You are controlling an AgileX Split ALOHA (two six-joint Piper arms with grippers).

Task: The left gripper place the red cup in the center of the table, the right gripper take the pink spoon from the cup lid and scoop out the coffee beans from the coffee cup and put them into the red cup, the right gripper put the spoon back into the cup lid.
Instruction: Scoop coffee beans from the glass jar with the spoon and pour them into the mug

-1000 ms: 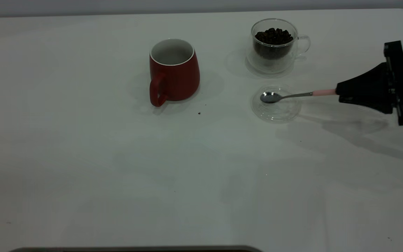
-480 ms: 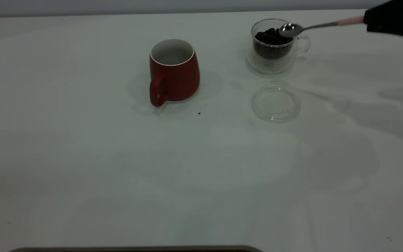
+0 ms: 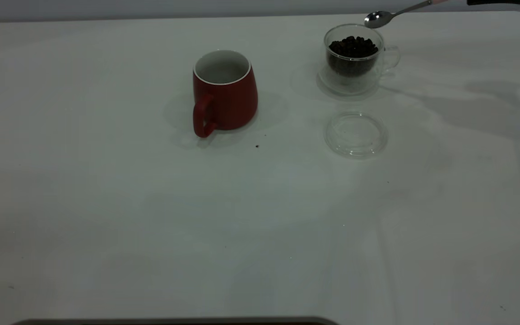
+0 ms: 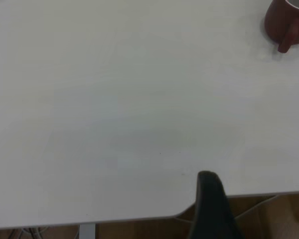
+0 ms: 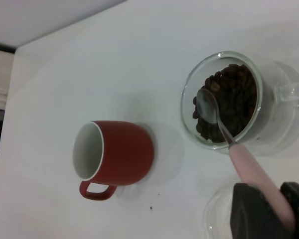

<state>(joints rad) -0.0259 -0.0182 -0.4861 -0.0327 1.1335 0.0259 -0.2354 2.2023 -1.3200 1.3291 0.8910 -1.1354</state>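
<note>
The spoon (image 3: 384,17) is no longer in the glass lid (image 3: 355,134): a second ago its bowl lay in the lid, half a second ago it hung at the rim of the glass cup (image 3: 355,58), and now it sits a little higher, over the far edge of that cup. The lid lies bare on the bench (image 3: 106,203), just in front of the glass cup. So the pick-up is done and the scoop is the step in hand.

The right hand (image 5: 266,211) is closed on the pink handle near its end; the exterior view catches only a dark sliver of it at the top edge. From its wrist camera the metal bowl hangs directly above the coffee beans (image 5: 229,102), looks empty, and does not seem to touch them yet. The beans fill much of the glass cup.

The red mug (image 3: 224,92) stands upright near the middle of the bench, handle toward the camera, well apart from the glass cup, and its white inside looks empty. It has not moved in the last second, so its placing looks finished.

The left hand (image 4: 214,206) shows only as a dark tip at the bench edge, far from the mug; it is wide open.

Next, I judge, the spoon must dip into the beans.
</note>
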